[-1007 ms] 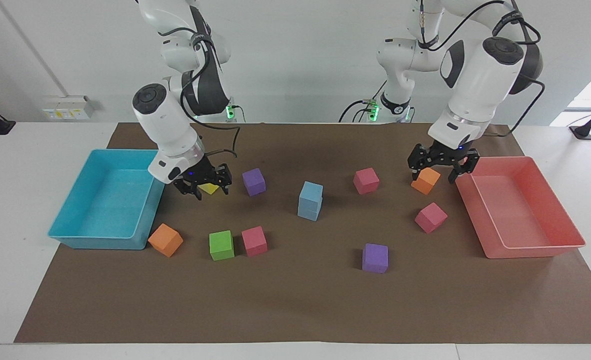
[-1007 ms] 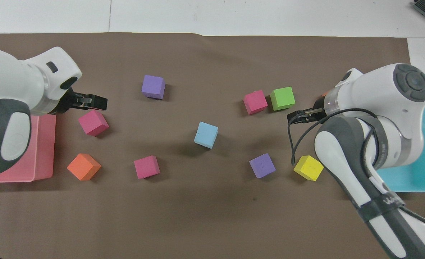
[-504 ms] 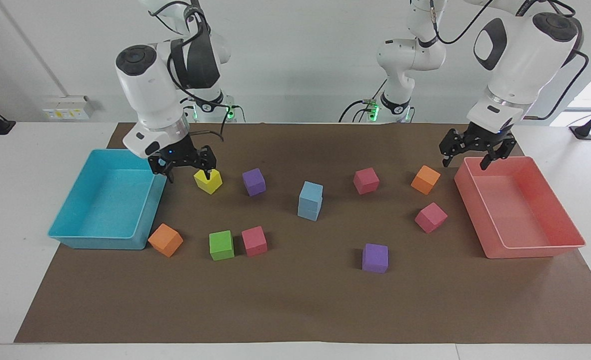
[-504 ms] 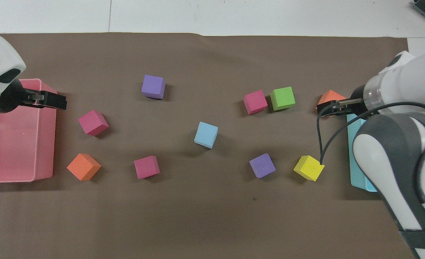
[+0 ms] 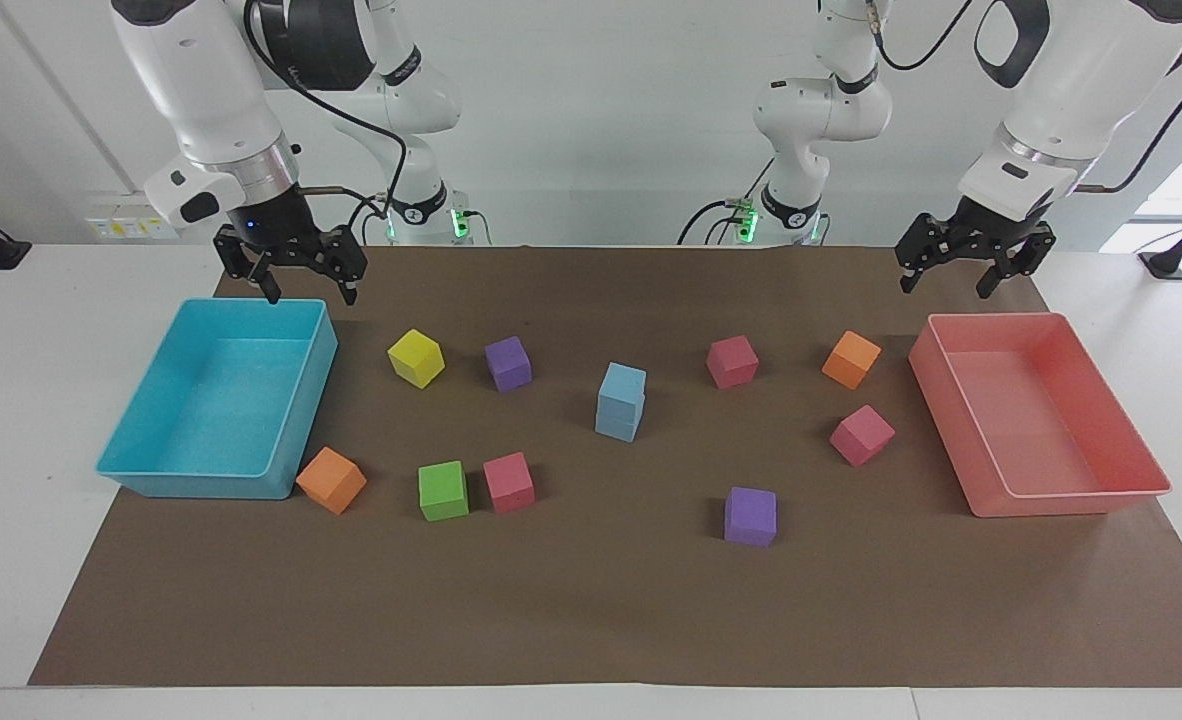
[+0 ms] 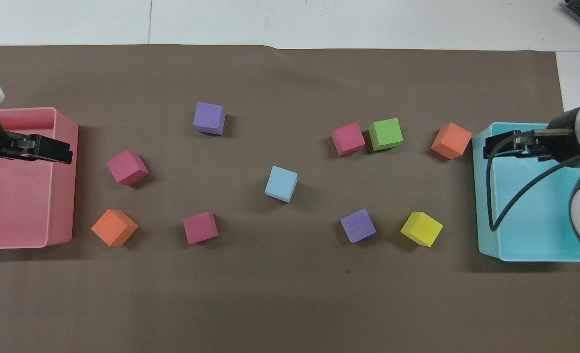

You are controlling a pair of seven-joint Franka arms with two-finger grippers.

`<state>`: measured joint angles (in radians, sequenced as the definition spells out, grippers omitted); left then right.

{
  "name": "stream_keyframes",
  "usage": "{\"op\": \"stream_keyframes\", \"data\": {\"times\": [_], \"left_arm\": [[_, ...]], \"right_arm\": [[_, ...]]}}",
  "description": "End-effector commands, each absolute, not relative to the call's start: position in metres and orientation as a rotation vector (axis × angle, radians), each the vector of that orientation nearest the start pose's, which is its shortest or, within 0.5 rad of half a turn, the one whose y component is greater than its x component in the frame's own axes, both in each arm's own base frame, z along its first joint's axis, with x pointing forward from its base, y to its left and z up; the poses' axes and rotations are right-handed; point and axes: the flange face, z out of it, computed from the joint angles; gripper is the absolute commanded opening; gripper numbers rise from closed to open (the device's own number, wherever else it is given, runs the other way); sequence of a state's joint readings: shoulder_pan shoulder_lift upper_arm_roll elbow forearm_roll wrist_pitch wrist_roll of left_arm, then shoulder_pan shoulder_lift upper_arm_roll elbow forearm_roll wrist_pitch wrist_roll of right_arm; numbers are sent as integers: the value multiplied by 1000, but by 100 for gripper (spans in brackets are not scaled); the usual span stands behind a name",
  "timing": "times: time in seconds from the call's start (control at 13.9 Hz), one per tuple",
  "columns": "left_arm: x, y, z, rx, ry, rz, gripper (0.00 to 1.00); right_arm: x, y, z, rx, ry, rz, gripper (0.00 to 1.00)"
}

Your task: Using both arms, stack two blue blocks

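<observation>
The two blue blocks (image 5: 620, 401) stand stacked one on the other at the middle of the brown mat on the desk (image 5: 11, 400). Only the facing view shows both of them; from overhead the stack (image 6: 281, 184) reads as a single cube, the lower one hidden beneath the upper.

The left hand (image 5: 973, 275) hangs empty, its fingers spread wide, over the mat-side edge of the pink tray (image 5: 1081, 495). The facing view shows it well above the rim, while overhead it (image 6: 49, 149) seems to lie inside the tray (image 6: 59, 235).

The right hand (image 5: 306, 285), also wide apart and empty, hovers over the mat-side rim of the turquoise tray (image 5: 191, 480). Overhead, it (image 6: 508, 144) overlaps the tray's interior, and a black cable loops across it.
</observation>
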<state>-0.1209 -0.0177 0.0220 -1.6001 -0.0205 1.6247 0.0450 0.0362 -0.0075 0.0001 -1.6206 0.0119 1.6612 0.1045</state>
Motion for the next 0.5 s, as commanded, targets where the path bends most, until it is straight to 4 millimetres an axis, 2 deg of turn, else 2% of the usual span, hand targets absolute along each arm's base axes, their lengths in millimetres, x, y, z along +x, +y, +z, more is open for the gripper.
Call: {"op": "stream_keyframes", "data": {"times": [0.0, 0.07, 0.29, 0.43], "left_arm": [[547, -51, 629, -3169, 211, -48, 100], [548, -52, 630, -3169, 213, -52, 100], [548, -52, 629, -3169, 213, -52, 100], [549, -52, 630, -3169, 213, -50, 100]], "right_arm": [[555, 7, 629, -3138, 178, -25, 100], [548, -8, 634, -3127, 220, -7, 100], [538, -21, 642, -3123, 254, 22, 100], [525, -45, 649, -3113, 308, 13, 100]]}}
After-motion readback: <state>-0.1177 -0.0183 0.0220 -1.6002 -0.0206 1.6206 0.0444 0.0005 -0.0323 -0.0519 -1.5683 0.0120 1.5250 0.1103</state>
